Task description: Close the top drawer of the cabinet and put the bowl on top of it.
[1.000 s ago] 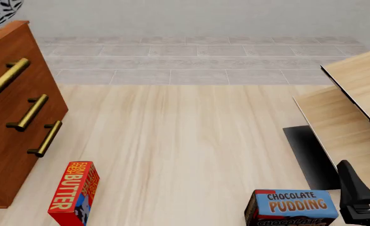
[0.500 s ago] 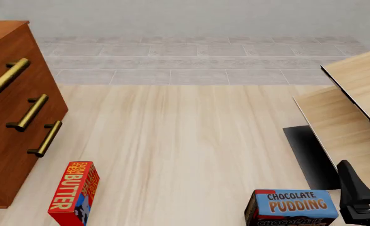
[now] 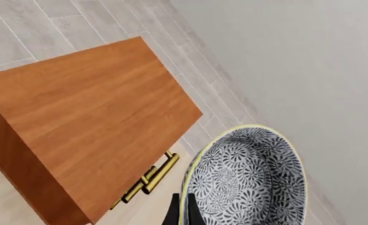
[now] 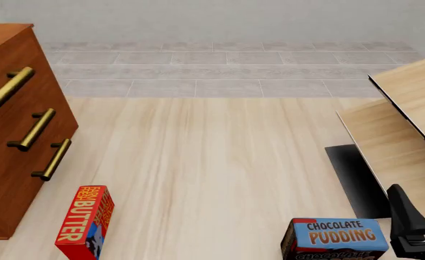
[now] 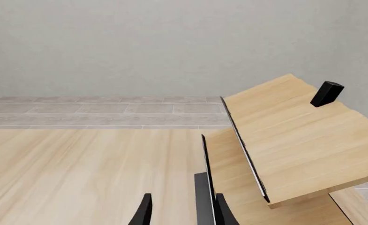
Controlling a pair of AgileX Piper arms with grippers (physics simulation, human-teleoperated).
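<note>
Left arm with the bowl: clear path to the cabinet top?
Probably yes. In the left wrist view the bowl, held in the left claw, hangs above the cabinet, whose top shows nothing on it.

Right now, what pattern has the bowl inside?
Dark blue-grey and white floral pattern on the bowl, best in the left wrist view.

The cabinet (image 3: 90,117) is smooth reddish wood with brass-looking handles (image 4: 8,86); the bowl (image 3: 246,180) seems glazed.

The right arm (image 4: 409,222) shows in the front view as matte black, a blocky angular shell with flat facets. Its fingers (image 5: 145,212) are thin black tapered blades. The left gripper (image 3: 181,214) shows only narrow black fingertips.
</note>
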